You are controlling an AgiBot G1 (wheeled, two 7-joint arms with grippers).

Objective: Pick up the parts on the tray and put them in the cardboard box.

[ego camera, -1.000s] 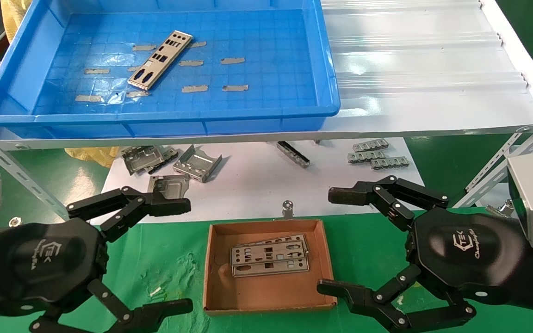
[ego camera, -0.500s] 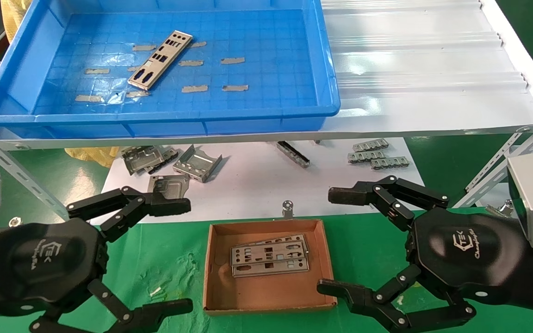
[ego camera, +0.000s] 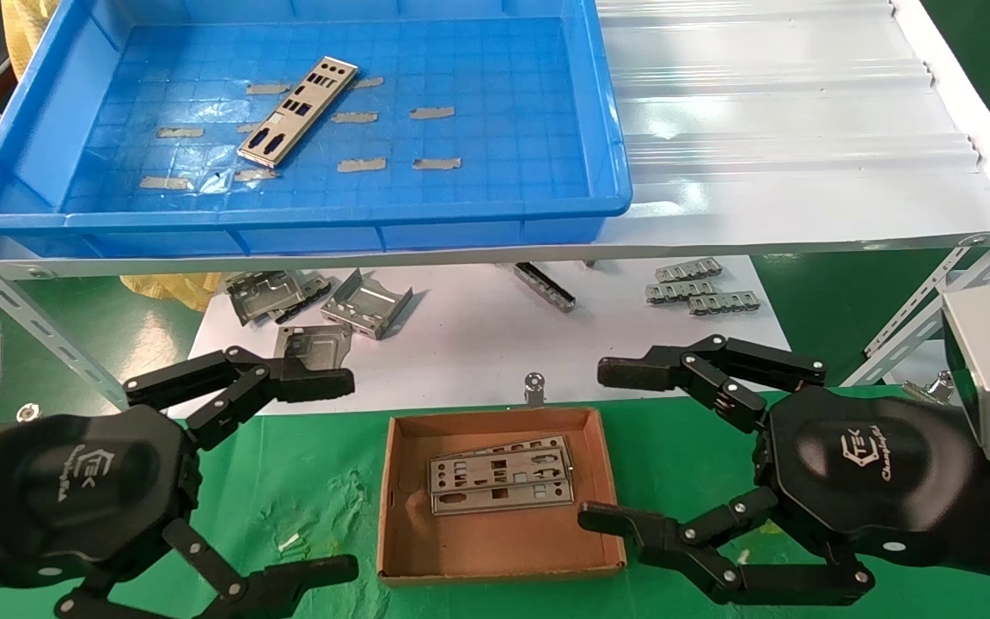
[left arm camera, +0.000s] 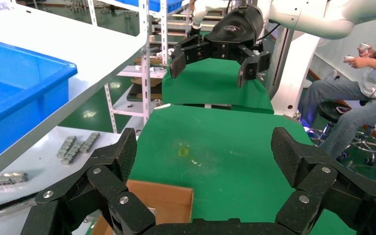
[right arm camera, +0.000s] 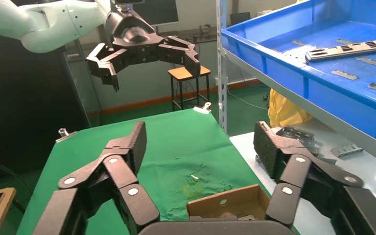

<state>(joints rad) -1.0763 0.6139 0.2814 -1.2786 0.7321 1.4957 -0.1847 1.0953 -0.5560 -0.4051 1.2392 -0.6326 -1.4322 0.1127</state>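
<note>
I see one part (ego camera: 297, 110) lying flat and slantwise on the tray (ego camera: 607, 163) floor, among tape scraps (ego camera: 431, 113). At least two more plates (ego camera: 500, 486), overlapping, lie in the cardboard box (ego camera: 495, 543) on the green table (ego camera: 323, 490). My right hand (ego camera: 611, 447) hovers beside the box's right wall, fingers spread wide and empty. My left hand (ego camera: 336, 473) hangs left of the box, also spread and empty.

Left gripper (ego camera: 327, 473) and right gripper (ego camera: 611, 447) hover, jaws spread.
</note>
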